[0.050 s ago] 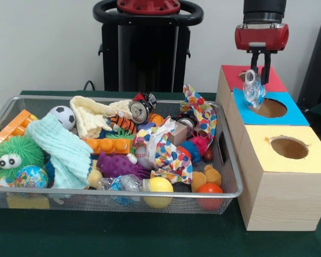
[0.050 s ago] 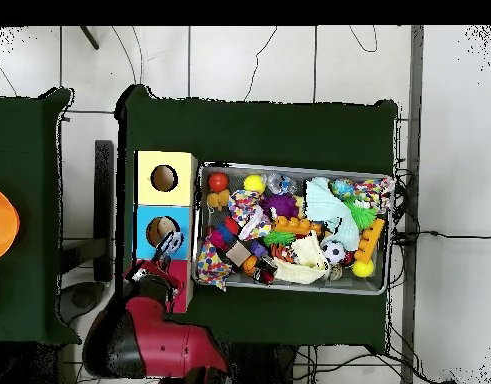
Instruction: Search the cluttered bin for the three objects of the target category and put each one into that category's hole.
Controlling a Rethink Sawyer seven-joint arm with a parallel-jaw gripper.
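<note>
Nearest in the front view, the pale wooden box with the yellow top and round hole (image 1: 287,176) is sitting well back from the green table's front edge, hole bare, nothing being fed to it. Beside it the silver wire-mesh bin (image 1: 227,160) is holding the clutter heaped edge to edge: a yellow ball (image 1: 158,186) and an orange-red ball (image 1: 209,189) are resting against the bin's front rim, a clear crinkled plastic piece (image 1: 119,184) is lying just beside the yellow ball, a mint-green knitted cloth (image 1: 61,151) is draping over the left part, and a black-and-white toy football (image 1: 63,116) is sitting toward the back-left corner. Farther back, the blue-topped wooden box with a round hole (image 1: 289,113) is standing between the yellow box and the red-topped wooden box (image 1: 232,75) at the far end of the row. The red and black gripper (image 1: 259,67) is hanging above the blue box, jaws closed on a clear crumpled plastic bottle (image 1: 253,90), which is dangling just over the far rim of the blue hole; the overhead view agrees, showing it at that hole's edge. Judgement: the bottle is being held upright and off-centre, so it probably needs a small shift before release, otherwise it may catch the rim. The clear plastic in the bin looks like a candidate for the same category.
</note>
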